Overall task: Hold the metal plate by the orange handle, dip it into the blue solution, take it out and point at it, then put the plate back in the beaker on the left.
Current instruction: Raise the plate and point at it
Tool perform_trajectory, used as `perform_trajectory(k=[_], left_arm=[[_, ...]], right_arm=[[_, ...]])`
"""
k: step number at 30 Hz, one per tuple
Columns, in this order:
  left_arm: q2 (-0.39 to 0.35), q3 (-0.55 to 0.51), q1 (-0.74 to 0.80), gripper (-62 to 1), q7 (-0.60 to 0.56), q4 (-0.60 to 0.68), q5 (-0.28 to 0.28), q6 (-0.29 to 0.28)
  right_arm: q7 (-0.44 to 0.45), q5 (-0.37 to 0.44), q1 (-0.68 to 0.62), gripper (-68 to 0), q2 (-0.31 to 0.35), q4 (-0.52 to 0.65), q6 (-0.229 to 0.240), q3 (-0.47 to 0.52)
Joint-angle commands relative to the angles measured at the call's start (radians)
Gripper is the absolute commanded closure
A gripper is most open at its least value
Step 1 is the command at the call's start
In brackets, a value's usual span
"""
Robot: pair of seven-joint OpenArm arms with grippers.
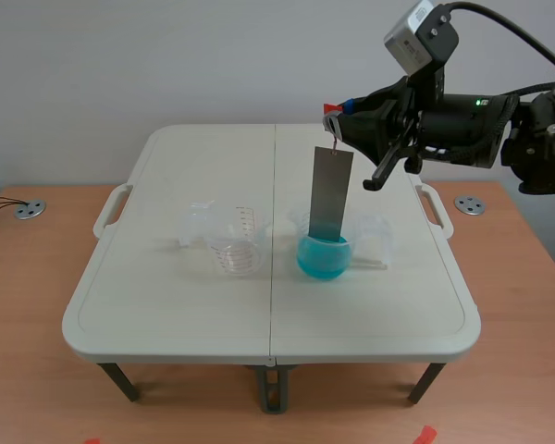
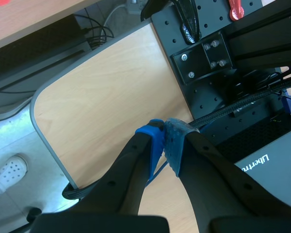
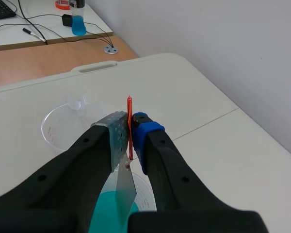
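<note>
The orange handle (image 3: 129, 104) is pinched in the right gripper (image 3: 130, 127), the metal plate (image 1: 331, 190) hung into the blue-solution beaker (image 1: 324, 256) near the table (image 1: 166, 305) middle; the beaker could be tipped if the plate is swung.

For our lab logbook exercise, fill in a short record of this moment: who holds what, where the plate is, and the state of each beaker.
Right end effector: shut on the orange handle
Metal plate: hangs upright, lower end in the right beaker
Contents of right beaker: blue solution
Left beaker: clear, empty
Left end effector: shut on nothing, off the white table
</note>
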Motion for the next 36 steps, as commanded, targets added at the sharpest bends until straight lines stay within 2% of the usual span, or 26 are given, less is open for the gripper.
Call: perform_trajectory(k=[1,8,17,23,26,31,34,36], left_arm=[[0.005,0.001,0.007,-1.2,-0.014,0.015,-0.006,-0.002],[0.005,-0.047,-0.003,-1.2,-0.013,0.034,-0.006,-0.002],[0.001,-0.22,-0.018,-1.2,-0.043,0.175,-0.014,-0.002],[-0.016,-0.257,-0.122,-1.2,-0.043,0.226,-0.013,-0.007],[-0.028,-0.257,-0.209,-1.2,-0.043,0.226,-0.013,-0.036],[-0.04,-0.249,-0.376,-1.2,-0.035,0.226,-0.013,-0.117],[-0.04,-0.213,-0.478,-1.2,-0.003,0.225,-0.01,-0.162],[-0.039,-0.168,-0.547,-1.2,0.023,0.225,-0.01,-0.169]], right_arm=[[0.015,0.022,0.023,-1.1,0.02,0.035,0.007,0.006],[0.008,0.042,0.016,-1.1,0.038,0.084,0.007,0.044],[-0.018,0.043,0.012,-1.1,0.048,0.157,0.007,0.081],[-0.024,0.046,0.011,-1.1,0.065,0.202,0.007,0.095],[-0.026,0.06,0.011,-1.1,0.073,0.22,0.007,0.102],[-0.038,0.082,0.011,-1.1,0.081,0.251,0.007,0.11],[-0.052,0.107,0.009,-1.1,0.09,0.274,0.007,0.111],[-0.054,0.118,0.006,-1.1,0.096,0.288,0.007,0.111]])
